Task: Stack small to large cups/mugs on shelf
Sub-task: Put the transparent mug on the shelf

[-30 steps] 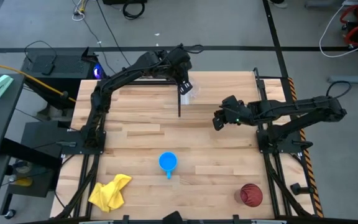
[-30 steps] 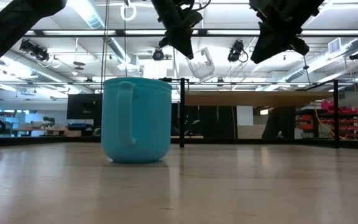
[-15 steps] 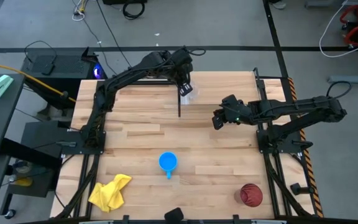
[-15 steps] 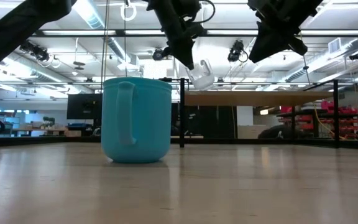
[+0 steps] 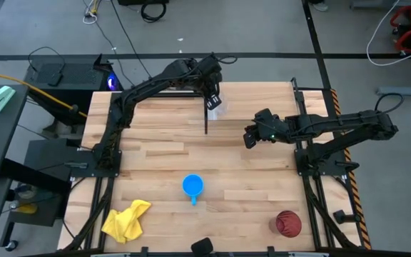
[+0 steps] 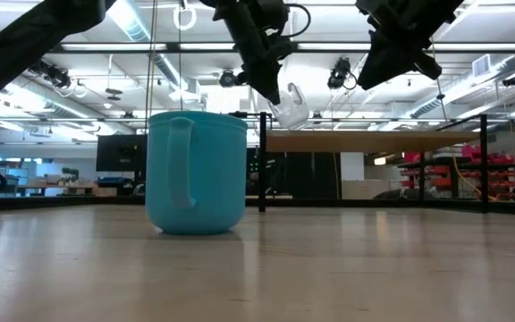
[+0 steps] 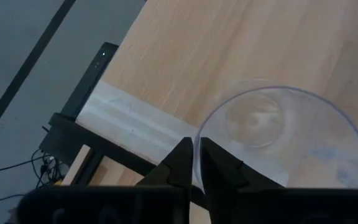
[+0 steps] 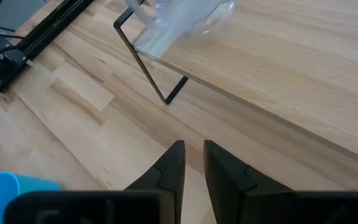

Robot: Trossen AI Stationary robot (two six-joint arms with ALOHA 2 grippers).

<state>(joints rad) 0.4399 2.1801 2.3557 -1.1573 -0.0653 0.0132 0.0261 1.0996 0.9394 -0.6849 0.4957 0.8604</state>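
The small clear cup (image 7: 278, 124) hangs tilted over the left end of the shelf (image 5: 255, 100), close to its white end panel (image 7: 135, 121). My left gripper (image 7: 196, 155) is shut on the cup and reaches in over the table's far edge. The blue mug (image 5: 193, 185) stands upright on the table toward the near side. The dark red tumbler (image 5: 287, 223) stands at the near right corner. My right gripper (image 5: 250, 137) hovers open over the table in front of the shelf, with nothing between its fingers. My left gripper has the cup's rim (image 7: 199, 134) between its two fingers, one inside the cup and one outside. The fingers slant down from the far left. The cup (image 6: 291, 107) hangs tilted below them, its base just above the shelf board (image 6: 374, 141).
A crumpled yellow cloth (image 5: 125, 220) lies at the near left corner. Thin black uprights (image 5: 205, 118) carry the shelf at its left end. Bare planks stretch between the shelf and the blue mug.
My left gripper has come down toward the shelf with the clear cup. The cup, still tilted, now hangs lower, close above the shelf's left end.
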